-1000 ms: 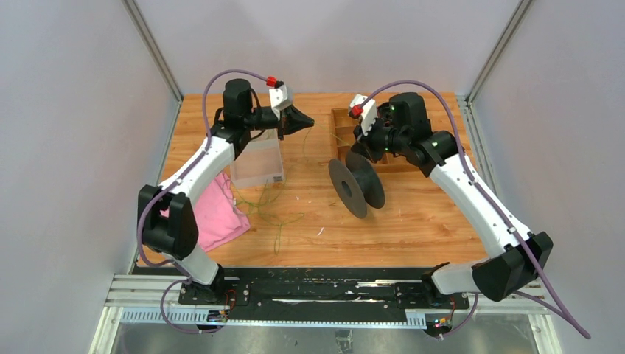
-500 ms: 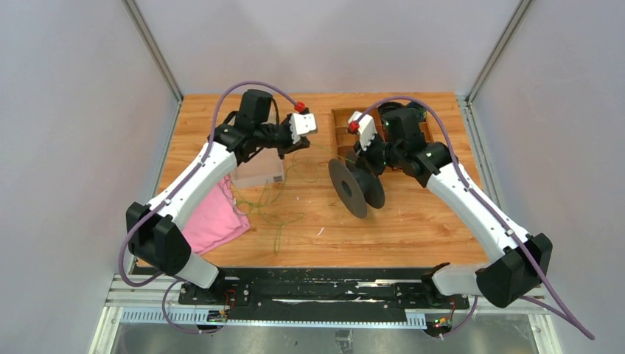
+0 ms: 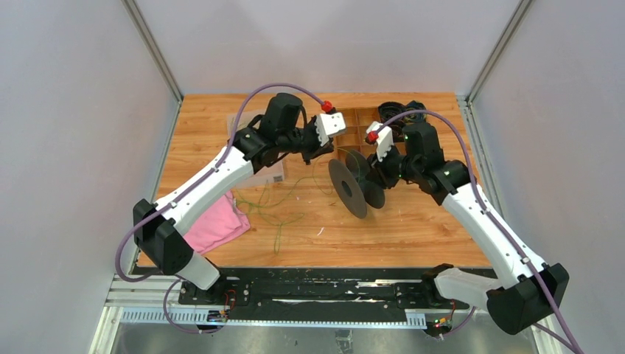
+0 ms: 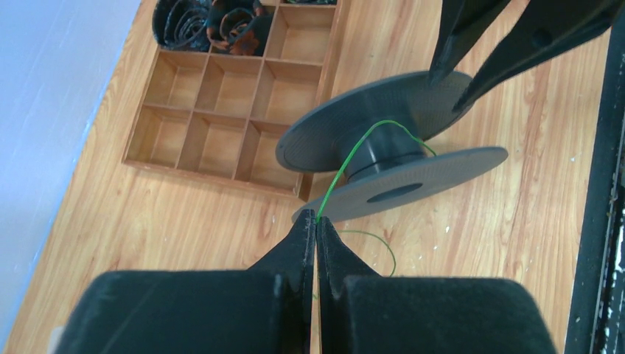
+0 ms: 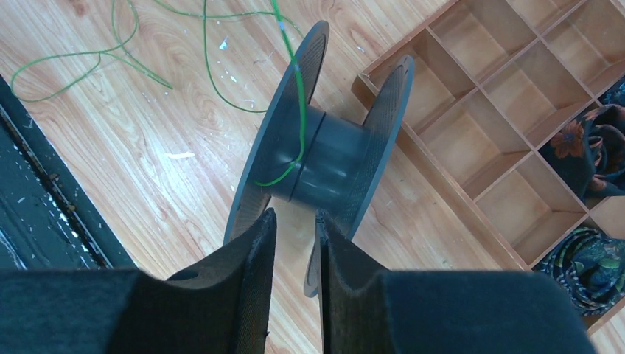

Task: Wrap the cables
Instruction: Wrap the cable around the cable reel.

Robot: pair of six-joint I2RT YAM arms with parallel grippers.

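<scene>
A thin green cable (image 4: 352, 153) runs from the tips of my left gripper (image 4: 316, 220), which is shut on it, up over the hub of the black spool (image 4: 390, 147). The spool (image 3: 357, 184) stands on its flange rims at mid-table. More of the cable lies in loose loops (image 3: 273, 206) on the wood to its left. My left gripper (image 3: 322, 153) hovers just left of the spool. My right gripper (image 5: 295, 217) hangs over the spool (image 5: 324, 158) with its jaws a little apart. One flange rim shows in the gap.
A wooden compartment tray (image 3: 350, 122) sits behind the spool, with dark coiled items (image 3: 402, 110) in its back cells. A clear plastic box (image 3: 258, 168) and a pink cloth (image 3: 214, 221) lie at the left. A black rail (image 3: 324, 291) runs along the near edge.
My left arm swung right from over the clear box to the spool, carrying the cable. My right gripper shifted right and lower along the spool, and its jaws parted.
</scene>
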